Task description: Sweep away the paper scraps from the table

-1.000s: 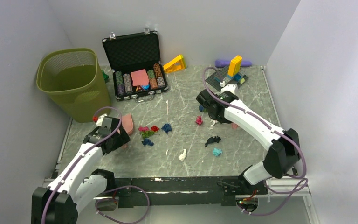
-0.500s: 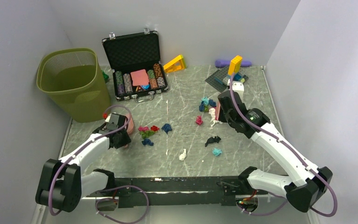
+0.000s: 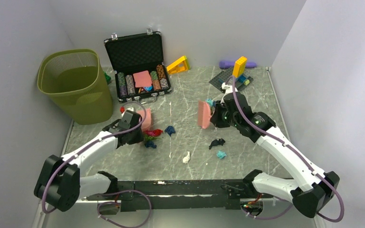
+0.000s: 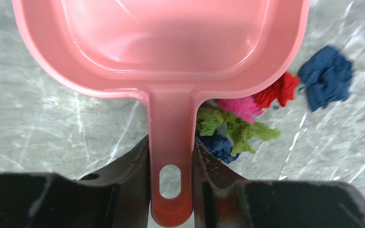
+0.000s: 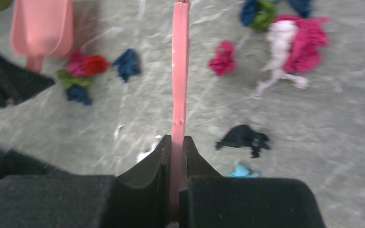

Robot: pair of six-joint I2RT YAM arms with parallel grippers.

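My left gripper (image 4: 171,159) is shut on the handle of a pink dustpan (image 4: 171,47), which is held just above the table (image 3: 190,102) at the left (image 3: 146,119). Paper scraps in red (image 4: 278,90), pink, green (image 4: 235,127) and dark blue (image 4: 325,76) lie right beside the pan's right corner. My right gripper (image 5: 176,147) is shut on a pink brush (image 5: 179,71), held edge-on at mid-table (image 3: 203,114). More scraps lie around it: pink (image 5: 222,58), white and magenta (image 5: 306,45), black (image 3: 216,142), teal (image 3: 221,154), white (image 3: 186,157).
A green mesh bin (image 3: 76,83) stands at the back left. An open black case of poker chips (image 3: 140,66) sits behind the dustpan. A yellow wedge (image 3: 178,64) and a dark baseplate with blocks (image 3: 228,78) stand at the back.
My left gripper closed on the dustpan handle and carried the pan right, up against the scrap cluster. My right arm swung the brush left across the middle of the table.
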